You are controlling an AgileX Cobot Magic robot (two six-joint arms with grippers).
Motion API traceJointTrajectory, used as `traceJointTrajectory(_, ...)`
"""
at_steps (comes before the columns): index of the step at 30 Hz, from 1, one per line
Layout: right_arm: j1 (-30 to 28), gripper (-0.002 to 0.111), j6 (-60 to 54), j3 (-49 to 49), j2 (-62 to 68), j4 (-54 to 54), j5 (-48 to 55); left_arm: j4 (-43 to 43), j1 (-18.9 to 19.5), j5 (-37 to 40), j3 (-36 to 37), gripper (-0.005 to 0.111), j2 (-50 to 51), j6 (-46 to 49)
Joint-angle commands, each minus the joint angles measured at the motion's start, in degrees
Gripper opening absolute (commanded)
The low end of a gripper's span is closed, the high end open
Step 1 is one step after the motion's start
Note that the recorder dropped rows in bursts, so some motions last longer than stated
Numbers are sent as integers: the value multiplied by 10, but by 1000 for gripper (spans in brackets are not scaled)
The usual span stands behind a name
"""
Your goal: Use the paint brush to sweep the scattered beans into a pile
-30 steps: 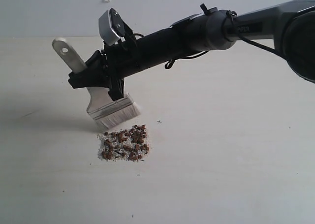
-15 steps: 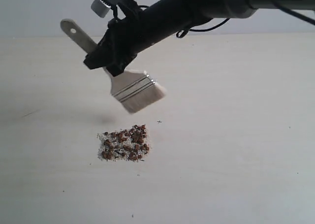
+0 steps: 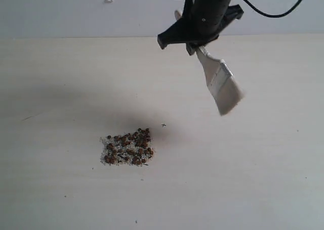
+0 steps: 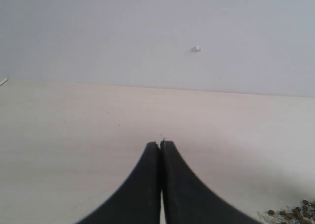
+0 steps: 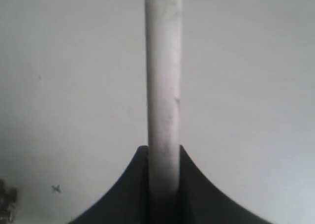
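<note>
The right gripper (image 3: pixel 196 42) was clamped on the handle of the paint brush (image 3: pixel 218 83), which hung tilted in the air with its bristles down and well clear of the table (image 3: pixel 263 164). In the right wrist view the brush (image 5: pixel 163 86) showed edge-on, pinched between the dark fingers (image 5: pixel 133 184). The left gripper (image 4: pixel 160 152) had its jaws pressed together on nothing.

The beans (image 3: pixel 129 144) lay in the pile (image 3: pixel 126 149) — one compact patch on the pale table, well apart from the bristles and to the left of them in the exterior view. The sweeping looked all but done.

Any last stroke would go best by setting the bristles down just outside the patch, broad face square to its edge, and drawing inward with light pressure, since hard pressure could flick the small round beans away. If the brush was only being carried off, it should keep its height and not pass low over the patch.

A few stray grains might lie by the pile's lower edge; they were too small to be sure of. A small cross mark (image 3: pixel 163 124) sat near the pile, and a white speck (image 3: pixel 108 0) showed on the wall (image 3: pixel 61 12). Nothing stood between brush and beans.
</note>
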Motion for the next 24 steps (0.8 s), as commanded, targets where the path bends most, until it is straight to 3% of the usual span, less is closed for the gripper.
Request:
traceJointTrajectory(1, 0, 0, 20, 72, -5, 69, 19, -4, -4, 1, 0, 0, -3, 1)
traceJointTrajectory(7, -6, 0, -5, 122, -9, 153, -8, -4, -4, 1, 0, 0, -3, 2)
traceJointTrajectory(12, -49, 0, -5, 135, -10, 249, 24, -4, -4, 1, 0, 0, -3, 2)
traceJointTrajectory(15, -49, 0, -13, 182, -10, 285, -24, -4, -4, 1, 0, 0, -3, 2)
traceJointTrajectory(21, -95, 0, -252, 241, -4, 519, -34, -4, -4, 1, 0, 0, -3, 2)
traceJointTrajectory(24, -122, 0, -311, 271, -4, 595, -62, -4, -4, 1, 0, 0, -3, 2)
